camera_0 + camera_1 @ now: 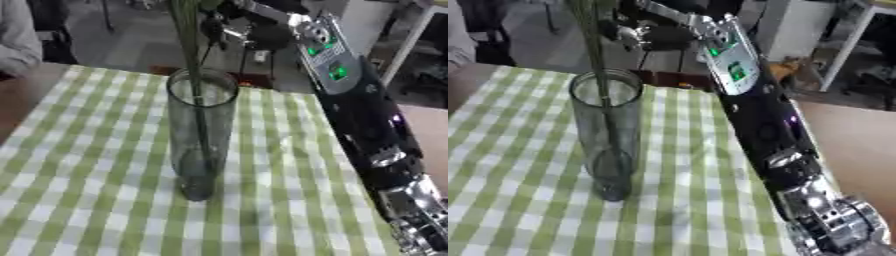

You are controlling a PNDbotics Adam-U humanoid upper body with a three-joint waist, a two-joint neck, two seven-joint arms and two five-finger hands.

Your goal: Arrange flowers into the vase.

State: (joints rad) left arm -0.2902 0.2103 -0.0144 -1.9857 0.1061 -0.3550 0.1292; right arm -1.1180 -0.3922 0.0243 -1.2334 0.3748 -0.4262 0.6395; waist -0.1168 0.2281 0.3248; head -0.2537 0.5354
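A tall clear glass vase [201,135] stands upright on the green-and-white checked tablecloth [96,190], near the middle of the table. Green flower stems [186,35] stand in it and run up out of the top of the picture; no blooms show. My right arm [367,125] reaches up from the lower right along the table's right side. Its hand [229,29] hangs high above the vase's mouth, just to the right of the stems. I cannot make out whether it touches them. My left hand is out of view.
The cloth ends short of the table's right edge [350,170], just under my right arm. Bare brown tabletop [13,105] shows at the left. A person's grey sleeve [17,40] sits at the far left corner. Furniture and a white frame [850,45] stand behind the table.
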